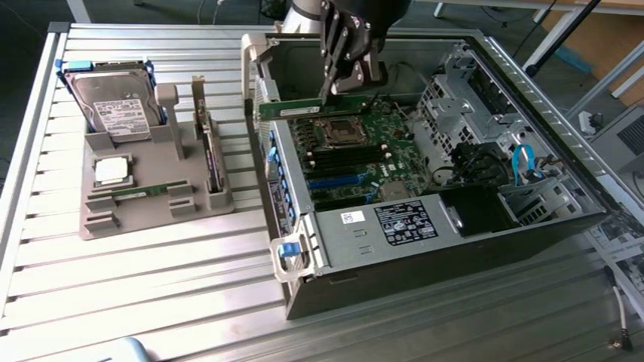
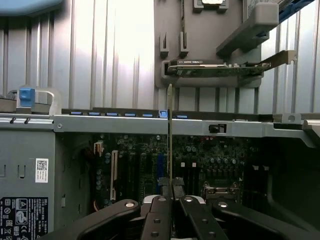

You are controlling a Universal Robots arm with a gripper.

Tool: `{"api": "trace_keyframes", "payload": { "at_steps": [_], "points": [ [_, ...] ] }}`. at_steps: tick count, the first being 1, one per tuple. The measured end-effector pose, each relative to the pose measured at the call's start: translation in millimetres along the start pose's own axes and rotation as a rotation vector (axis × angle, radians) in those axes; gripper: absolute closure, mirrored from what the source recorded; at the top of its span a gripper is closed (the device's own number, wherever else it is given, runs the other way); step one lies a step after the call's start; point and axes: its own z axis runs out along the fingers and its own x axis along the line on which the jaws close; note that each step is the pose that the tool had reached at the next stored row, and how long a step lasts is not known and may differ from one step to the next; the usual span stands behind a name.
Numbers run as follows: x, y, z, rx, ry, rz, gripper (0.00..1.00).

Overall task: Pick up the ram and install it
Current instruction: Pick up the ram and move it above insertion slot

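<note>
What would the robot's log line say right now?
hand: shut on ram | ram: held above motherboard | place: inside open case

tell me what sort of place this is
Likely a robotics lab bench for PC assembly: an open computer case on a slatted metal table, a fixture holds a hard drive, and the gripper grips a ram.

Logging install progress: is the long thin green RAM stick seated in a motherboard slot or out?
Out: the gripper holds the thin green RAM stick above the motherboard, not in a slot.
</note>
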Motion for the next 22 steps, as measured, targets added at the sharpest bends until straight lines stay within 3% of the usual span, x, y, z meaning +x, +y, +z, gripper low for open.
{"api": "trace_keyframes", "payload": {
  "at_steps": [22],
  "points": [
    [1.7, -41.6, -1.5, -0.0001, 0.0, 0.0, 0.88]
  ]
}}
